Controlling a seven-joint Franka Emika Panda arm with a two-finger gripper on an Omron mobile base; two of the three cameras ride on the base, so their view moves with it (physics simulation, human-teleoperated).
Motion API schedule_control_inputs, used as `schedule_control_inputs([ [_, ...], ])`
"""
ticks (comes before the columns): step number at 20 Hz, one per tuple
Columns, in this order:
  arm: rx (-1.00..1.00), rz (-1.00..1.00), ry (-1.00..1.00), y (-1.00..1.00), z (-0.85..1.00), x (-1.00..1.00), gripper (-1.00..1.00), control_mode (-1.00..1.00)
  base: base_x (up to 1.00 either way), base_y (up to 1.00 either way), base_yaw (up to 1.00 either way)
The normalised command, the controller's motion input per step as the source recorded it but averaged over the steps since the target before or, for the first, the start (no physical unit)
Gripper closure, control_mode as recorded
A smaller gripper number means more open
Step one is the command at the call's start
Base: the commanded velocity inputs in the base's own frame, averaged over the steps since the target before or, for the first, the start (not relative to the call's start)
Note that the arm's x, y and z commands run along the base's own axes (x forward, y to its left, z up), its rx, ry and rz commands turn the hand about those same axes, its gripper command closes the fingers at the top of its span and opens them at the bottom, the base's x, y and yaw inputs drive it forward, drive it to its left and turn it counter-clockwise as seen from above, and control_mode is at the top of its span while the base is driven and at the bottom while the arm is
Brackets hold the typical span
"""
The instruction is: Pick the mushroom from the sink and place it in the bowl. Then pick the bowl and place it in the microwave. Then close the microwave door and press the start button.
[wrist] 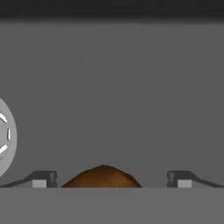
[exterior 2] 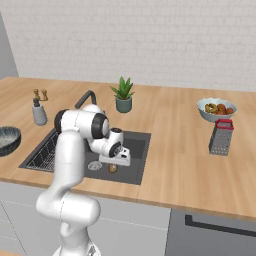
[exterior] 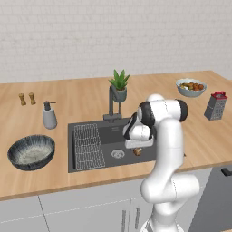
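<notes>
At the far left of the left base view the bowl (exterior: 31, 152) sits on the wooden surface (exterior: 81, 97), with a soap dispenser (exterior: 49, 115) above it. In the middle lies the sink (exterior: 86, 161), its wire rack (exterior: 89, 146) left of the drain (exterior: 118, 154). My jaws (wrist: 111, 179) hang low in the basin, spread wide, holding nothing, with the mushroom (wrist: 103, 176) between the fingertips (wrist: 43, 179). At the upper right stand a light-blue food bowl (exterior: 190, 87) and a grater (exterior: 215, 105).
</notes>
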Motion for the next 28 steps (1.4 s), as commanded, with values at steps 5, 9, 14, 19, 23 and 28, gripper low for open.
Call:
schedule_control_inputs([
  [5, 0.0, 0.0, 0.0, 0.07, -0.19, -0.07, -1.0, -1.0, 0.0, 0.0, 0.0],
  [9, 0.0, 0.0, 0.0, 0.1, -0.14, 0.0, -1.0, -1.0, 0.0, 0.0, 0.0],
  [14, 0.0, 0.0, 0.0, 0.04, -0.08, 0.0, -1.0, -1.0, 0.0, 0.0, 0.0],
  [19, 0.02, 0.0, 0.0, 0.0, -0.06, -0.08, -1.0, -1.0, 0.0, 0.0, 0.0],
  [23, 0.04, 0.0, 0.0, 0.02, -0.01, -0.19, -1.0, -1.0, 0.0, 0.0, 0.0],
  [28, 0.05, 0.0, 0.0, 0.01, -0.04, -0.21, -1.0, -1.0, 0.0, 0.0, 0.0],
])
